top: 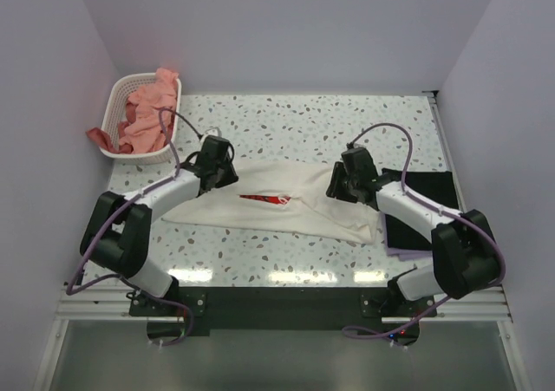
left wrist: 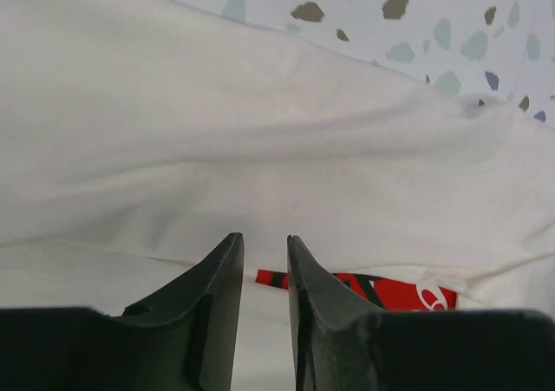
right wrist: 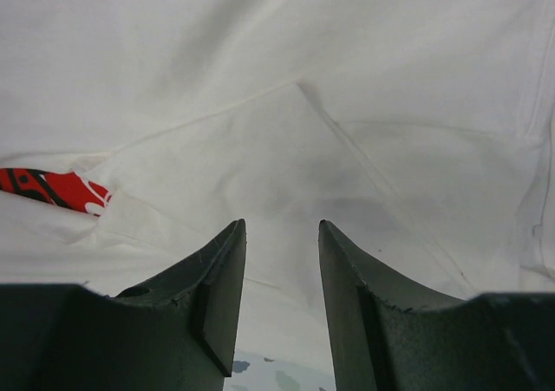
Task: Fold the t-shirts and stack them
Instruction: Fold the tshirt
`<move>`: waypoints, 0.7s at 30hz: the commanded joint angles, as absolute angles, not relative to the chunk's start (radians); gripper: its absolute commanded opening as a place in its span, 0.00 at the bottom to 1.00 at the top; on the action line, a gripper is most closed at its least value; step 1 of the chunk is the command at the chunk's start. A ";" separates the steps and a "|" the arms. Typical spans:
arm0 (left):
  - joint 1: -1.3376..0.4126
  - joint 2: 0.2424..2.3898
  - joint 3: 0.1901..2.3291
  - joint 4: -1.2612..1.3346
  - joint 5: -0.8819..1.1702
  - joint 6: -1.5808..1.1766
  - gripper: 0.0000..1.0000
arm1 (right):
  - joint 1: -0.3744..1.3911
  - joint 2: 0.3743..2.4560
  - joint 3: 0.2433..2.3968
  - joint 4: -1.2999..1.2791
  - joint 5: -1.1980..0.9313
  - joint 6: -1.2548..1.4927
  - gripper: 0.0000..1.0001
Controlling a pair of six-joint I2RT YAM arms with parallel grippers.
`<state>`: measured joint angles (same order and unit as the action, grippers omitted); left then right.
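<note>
Bright, even light; soft shadows (glare on table).

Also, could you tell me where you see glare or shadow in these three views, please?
Top external: bright glare patches on the table along its near edge. Left wrist: the cream t-shirt is evenly lit, with soft shading in its folds. Right wrist: a grey shadow on the same shirt ahead of the right gripper.

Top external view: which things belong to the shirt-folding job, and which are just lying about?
Job:
- cream-white t-shirt, spread between the arms
- black t-shirt, folded at right
- lilac t-shirt, its edge showing under the black one
- salmon-pink t-shirts, heaped far left

Just there:
- white basket holding the pink heap
- speckled table
</note>
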<state>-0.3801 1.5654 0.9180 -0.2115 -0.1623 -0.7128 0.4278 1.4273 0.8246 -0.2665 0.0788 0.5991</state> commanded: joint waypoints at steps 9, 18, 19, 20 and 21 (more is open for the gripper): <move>-0.635 1.661 0.904 -0.207 -0.319 -0.572 0.22 | 0.437 1.548 0.816 -0.230 0.057 0.695 0.43; -0.733 1.773 0.897 -0.261 -0.399 -0.584 0.14 | 0.402 1.710 0.935 -0.236 0.071 0.681 0.43; -0.742 1.767 0.890 -0.262 -0.388 -0.594 0.14 | 0.396 1.727 0.957 -0.253 0.071 0.677 0.43; -0.761 1.761 0.870 -0.259 -0.379 -0.603 0.14 | 0.391 1.765 0.983 -0.265 0.069 0.664 0.43; -0.770 1.749 0.862 -0.259 -0.371 -0.623 0.14 | 0.382 1.782 1.035 -0.274 0.075 0.658 0.43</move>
<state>-0.7273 1.7206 0.9146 -0.2070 -0.4110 -0.5846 0.4026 1.7012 0.9565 -0.2527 0.0578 0.6754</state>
